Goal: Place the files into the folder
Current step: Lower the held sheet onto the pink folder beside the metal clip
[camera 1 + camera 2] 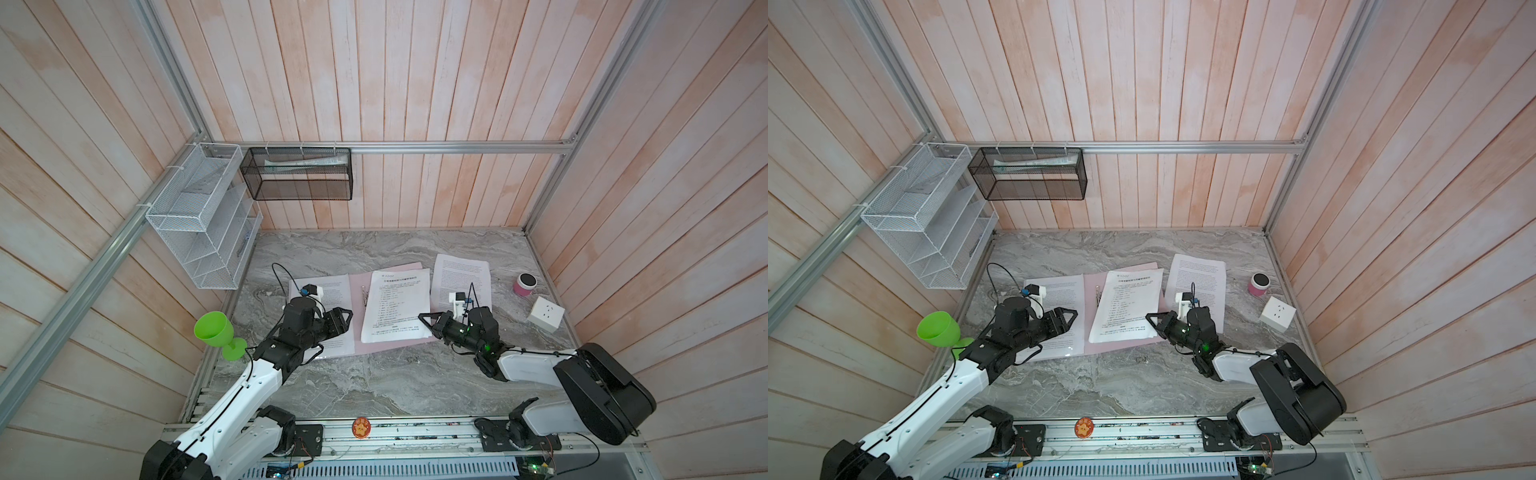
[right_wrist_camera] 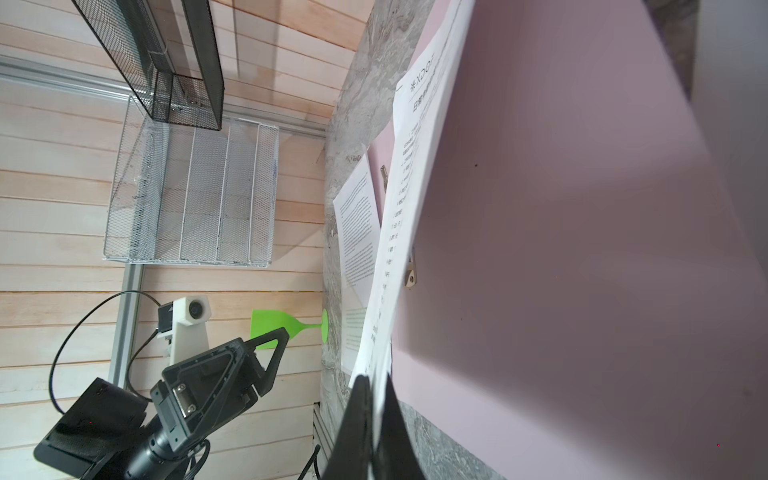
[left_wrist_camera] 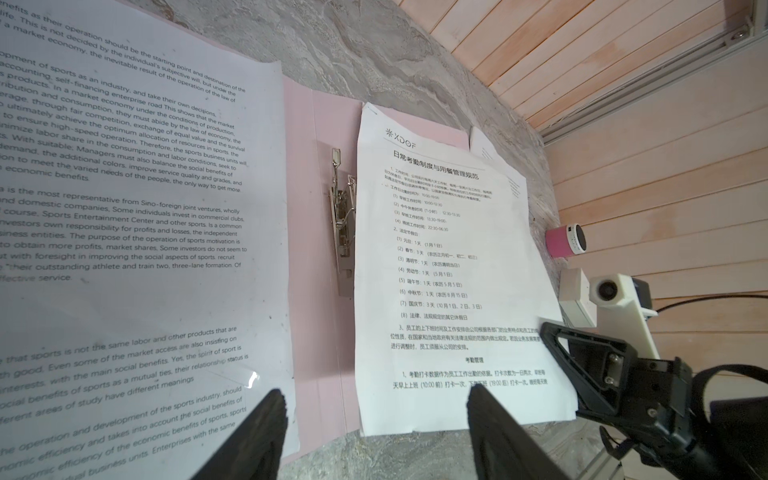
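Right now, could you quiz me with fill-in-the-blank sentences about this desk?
The open folder is ___ in colour. The goblet beside the left arm is ___. The left tool stands ___. The right tool is shut on a sheet headed ___.
Missing: pink; green; open; XDOF.

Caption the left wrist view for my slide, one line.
Open left gripper over the pink folder, English sheet and Chinese sheet flanking its metal clip.

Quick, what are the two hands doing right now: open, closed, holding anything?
Left hand: open, holding nothing.
Right hand: closed on the edge of the middle paper sheet.
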